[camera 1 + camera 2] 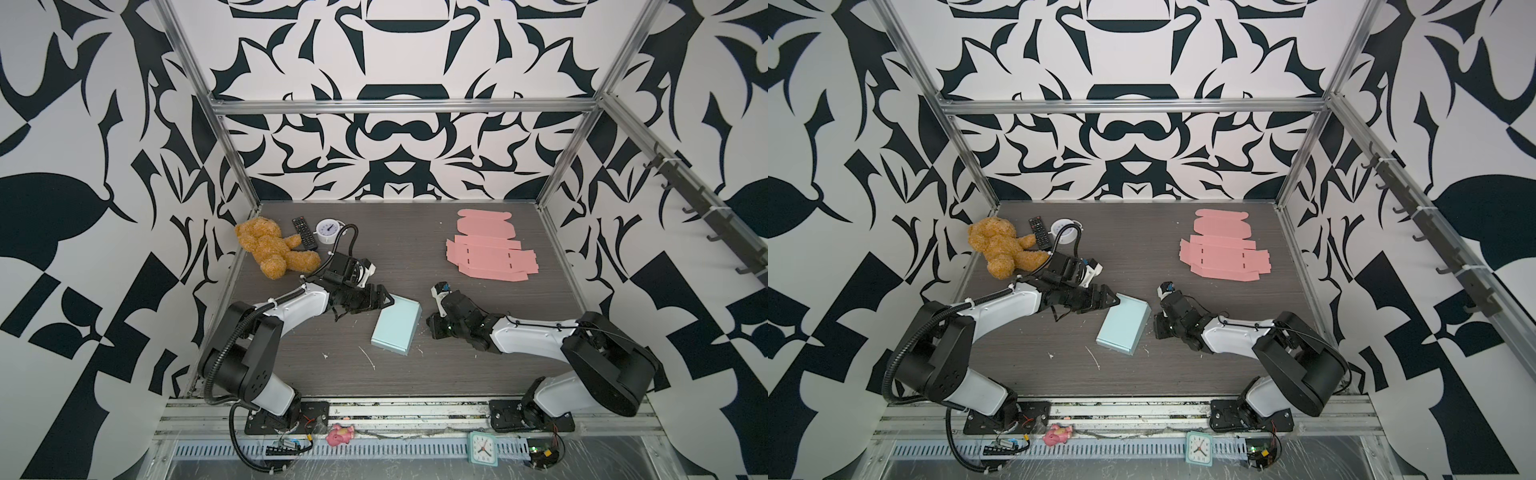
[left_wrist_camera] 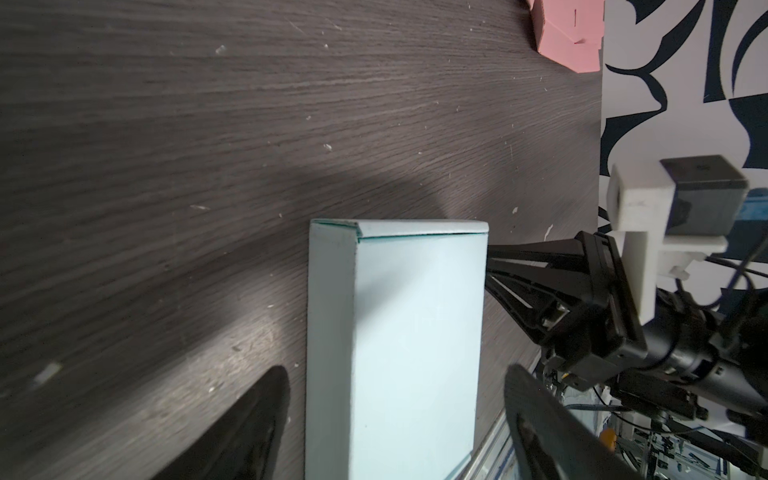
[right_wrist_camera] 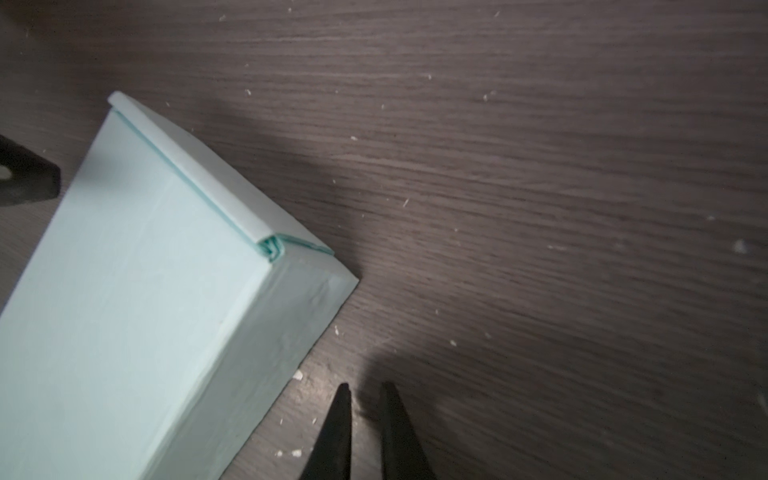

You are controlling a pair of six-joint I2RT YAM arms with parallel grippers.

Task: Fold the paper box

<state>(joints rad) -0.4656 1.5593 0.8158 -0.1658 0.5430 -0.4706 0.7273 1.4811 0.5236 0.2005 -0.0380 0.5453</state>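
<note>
Task item: the paper box is pale blue with all sides closed up; a lid seam runs along one short end in the right wrist view.
Box position: flat on the worktop, front-centre, between the two hands. Its long axis is turned slightly off square in both top views.
Left hand: the left hand has its jaws spread wide and straddles one short end of the box. In the left wrist view a sliver of worktop shows between each finger and the box wall, so nothing is gripped.
Right hand: the right hand has its jaws drawn almost together, leaving only a thin gap, with nothing between them. It sits low, just beside the right long side of the box; the right wrist view shows bare worktop between the tips and the box.
Pink sheets: pink cardboard blanks lie flat and overlapping at the far right, well apart from the box.
Far-left corner: teddy bear, remote control and white clock, close together.
Front edge: a pink toy and a teal clock lie on the metal rail — in front of the worktop, not on it.
</note>
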